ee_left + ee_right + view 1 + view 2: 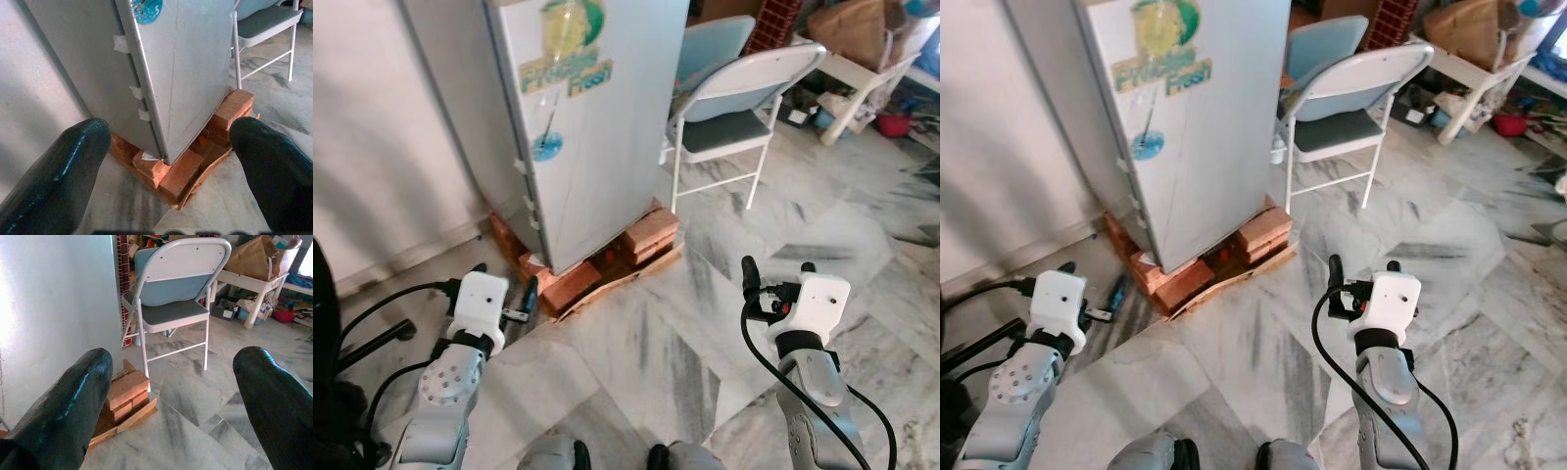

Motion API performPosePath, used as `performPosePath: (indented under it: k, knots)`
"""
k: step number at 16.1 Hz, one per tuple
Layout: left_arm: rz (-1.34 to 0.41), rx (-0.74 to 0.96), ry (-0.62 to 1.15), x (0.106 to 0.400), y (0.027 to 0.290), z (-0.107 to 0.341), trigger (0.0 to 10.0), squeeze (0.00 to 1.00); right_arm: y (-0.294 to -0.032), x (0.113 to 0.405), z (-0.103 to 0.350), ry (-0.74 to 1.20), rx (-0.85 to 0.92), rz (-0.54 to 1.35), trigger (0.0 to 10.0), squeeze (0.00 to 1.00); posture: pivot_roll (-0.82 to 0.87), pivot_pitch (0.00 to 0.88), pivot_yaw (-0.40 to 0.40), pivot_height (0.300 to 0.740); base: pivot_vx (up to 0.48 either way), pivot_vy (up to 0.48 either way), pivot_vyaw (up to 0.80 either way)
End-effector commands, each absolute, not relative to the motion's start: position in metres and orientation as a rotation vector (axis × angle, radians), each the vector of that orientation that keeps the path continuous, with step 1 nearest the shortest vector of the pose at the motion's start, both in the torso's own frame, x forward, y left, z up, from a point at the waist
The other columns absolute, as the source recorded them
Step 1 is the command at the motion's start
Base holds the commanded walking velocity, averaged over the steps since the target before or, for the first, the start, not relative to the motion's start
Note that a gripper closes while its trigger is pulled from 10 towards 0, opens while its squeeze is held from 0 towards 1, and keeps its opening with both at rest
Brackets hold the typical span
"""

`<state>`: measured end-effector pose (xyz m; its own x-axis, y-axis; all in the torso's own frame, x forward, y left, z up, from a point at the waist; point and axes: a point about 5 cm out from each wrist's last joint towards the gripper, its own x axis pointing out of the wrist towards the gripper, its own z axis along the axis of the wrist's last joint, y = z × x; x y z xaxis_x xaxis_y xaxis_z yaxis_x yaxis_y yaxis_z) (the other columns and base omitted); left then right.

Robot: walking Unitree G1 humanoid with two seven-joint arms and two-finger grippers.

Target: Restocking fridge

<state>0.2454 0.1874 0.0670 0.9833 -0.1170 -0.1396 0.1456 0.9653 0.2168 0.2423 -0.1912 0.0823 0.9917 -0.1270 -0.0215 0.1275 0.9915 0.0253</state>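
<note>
A pale grey fridge (592, 117) with a green sticker stands shut on red bricks (651, 233) and a wooden board, against the wall. Its lower corner and door edge (146, 98) fill the left wrist view. My left gripper (505, 278) is low, just in front of the fridge's left corner, open and holding nothing. My right gripper (778, 266) hovers over the marble floor to the right of the fridge, open and empty. In the right wrist view a folding chair and the floor are between and beyond the spread fingers (73, 401).
A white folding chair (736, 108) stands close to the fridge's right side. Behind it are a white table (862, 73) carrying a brown bag and clutter on the floor. A pale wall (382, 147) runs on the left. Black cables trail beside my left arm.
</note>
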Motion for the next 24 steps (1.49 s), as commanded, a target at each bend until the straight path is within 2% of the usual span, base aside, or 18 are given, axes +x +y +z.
performPosePath:
  k: [1, 4, 12, 19, 24]
  knots:
    - [-0.141, 0.220, 0.129, 0.244, 0.184, 0.067, 10.0, 0.00, -0.193, 0.241, 0.080, 0.035, 0.022, -0.127, 10.0, 0.00, 0.07, 0.092, -0.019, 0.740, 0.000, 0.341, 0.00]
    - [-0.149, 0.223, 0.126, 0.245, 0.183, 0.067, 10.0, 0.00, -0.192, 0.244, 0.081, 0.032, 0.018, -0.126, 10.0, 0.00, 0.07, 0.094, -0.024, 0.740, 0.000, 0.447, -0.22]
    - [-0.190, 0.216, 0.082, 0.248, 0.175, 0.072, 10.0, 0.00, -0.189, 0.245, 0.083, 0.022, 0.013, -0.106, 10.0, 0.00, 0.07, 0.101, -0.028, 0.740, 0.000, 0.461, -0.80]
    - [-0.176, 0.216, 0.086, 0.246, 0.178, 0.070, 10.0, 0.00, -0.186, 0.245, 0.083, 0.024, 0.008, -0.092, 10.0, 0.00, 0.07, 0.108, -0.036, 0.740, 0.000, 0.438, -0.80]
    - [-0.182, 0.195, 0.072, 0.249, 0.173, 0.071, 10.0, 0.00, -0.184, 0.247, 0.084, 0.017, 0.001, -0.078, 10.0, 0.00, 0.06, 0.109, -0.036, 0.740, 0.298, 0.373, -0.71]
